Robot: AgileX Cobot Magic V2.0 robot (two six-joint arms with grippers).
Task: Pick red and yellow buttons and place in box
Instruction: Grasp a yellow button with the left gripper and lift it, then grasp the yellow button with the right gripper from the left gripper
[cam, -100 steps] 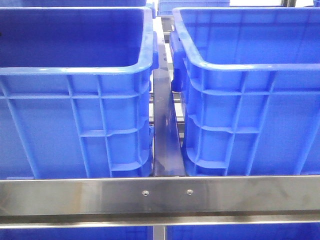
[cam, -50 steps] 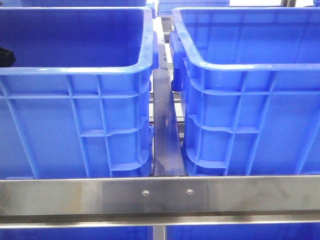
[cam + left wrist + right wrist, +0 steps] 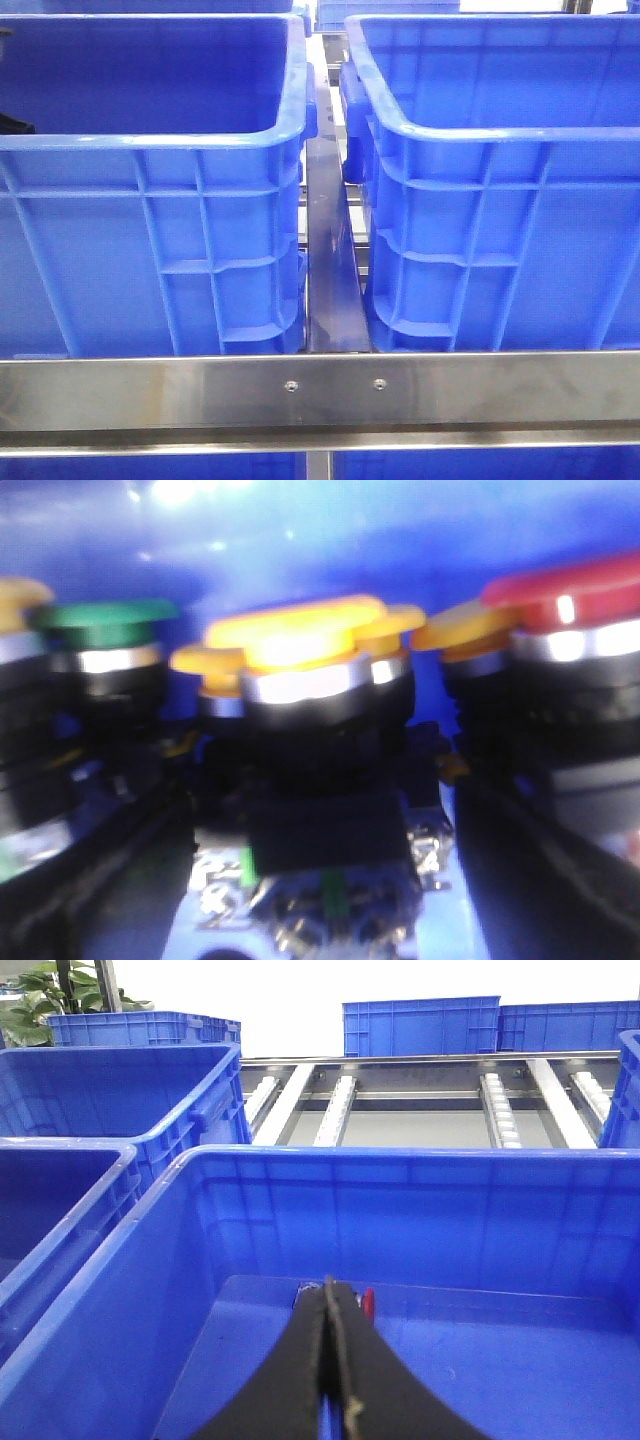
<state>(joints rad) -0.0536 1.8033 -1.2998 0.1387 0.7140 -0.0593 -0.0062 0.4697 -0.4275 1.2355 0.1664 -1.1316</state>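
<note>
Two blue crates (image 3: 150, 150), yellow button (image 3: 300, 650) between left jaws, right jaws closed

Glossy blue plastic crates (image 3: 150, 240) behind a brushed metal rail (image 3: 320, 392).

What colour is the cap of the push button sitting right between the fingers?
Yellow. The yellow button shows best, though blurred, in the left wrist view.

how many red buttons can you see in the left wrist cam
1. A red button sits beside the yellow button that lies between the left gripper fingers, on the side away from the green button. The view is blurred and cropped, so others may be hidden.
</note>
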